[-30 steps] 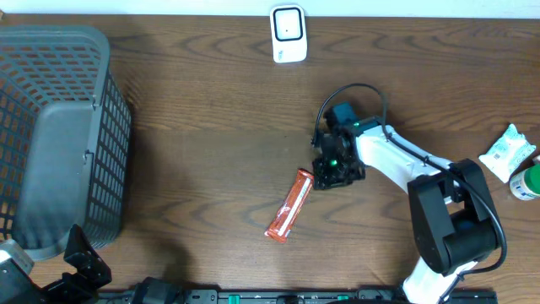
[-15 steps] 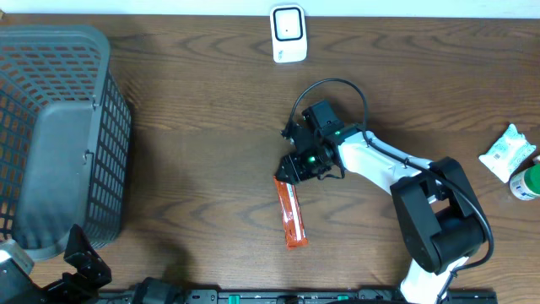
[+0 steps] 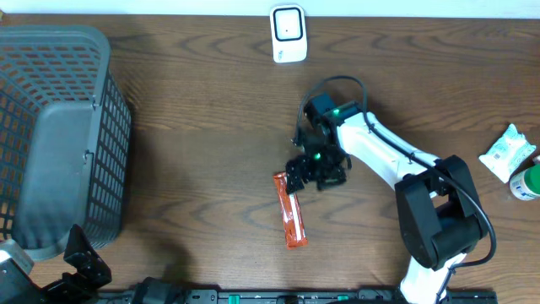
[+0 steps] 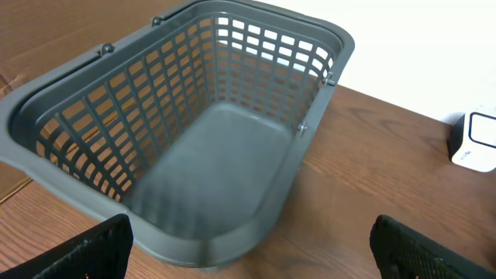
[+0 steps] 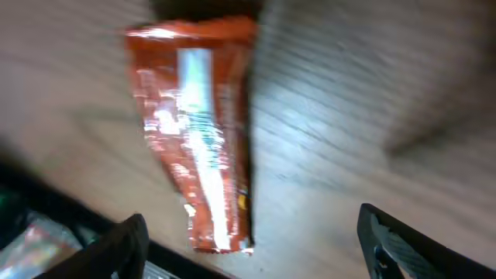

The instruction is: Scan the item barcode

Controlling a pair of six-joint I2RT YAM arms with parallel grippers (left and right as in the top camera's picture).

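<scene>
**Overhead.** A gray lattice basket (image 3: 59,135) fills the 9 o'clock side of the wooden table (image 3: 202,152). Inside it only its own solid gray floor shows. A white scanner (image 3: 288,34) stands at the 12 o'clock edge. The orange snack packet (image 3: 288,209) lies flat on the wood just toward 6 o'clock from the middle, well apart from both basket and scanner. Its long axis runs from 11 to 5 o'clock. The right gripper (image 3: 305,176) sits over the packet's 11 o'clock end. From here it cannot be told whether the gripper touches the wrapper. At 3 o'clock a white pouch (image 3: 508,152) lies beside a green-capped bottle (image 3: 527,181). Part of the left gripper (image 3: 84,268) shows at the 7 o'clock corner, just off the basket's near end.

**Left wrist.** The basket (image 4: 232,116) takes up most of the frame, its floor plain to see. The scanner (image 4: 477,143) peeks in at 3 o'clock. The left gripper (image 4: 252,256) has its jaws spread wide, one finger at each lower corner, gripping nothing.

**Right wrist.** This view is blurred. The packet (image 5: 201,139) lies on the table with its silver seam facing up. The right gripper (image 5: 249,225) has its jaws spread far wider than the wrapper and holds nothing. The packet's near end lies between the fingers (image 5: 105,248), closer to the 7 o'clock one.
</scene>
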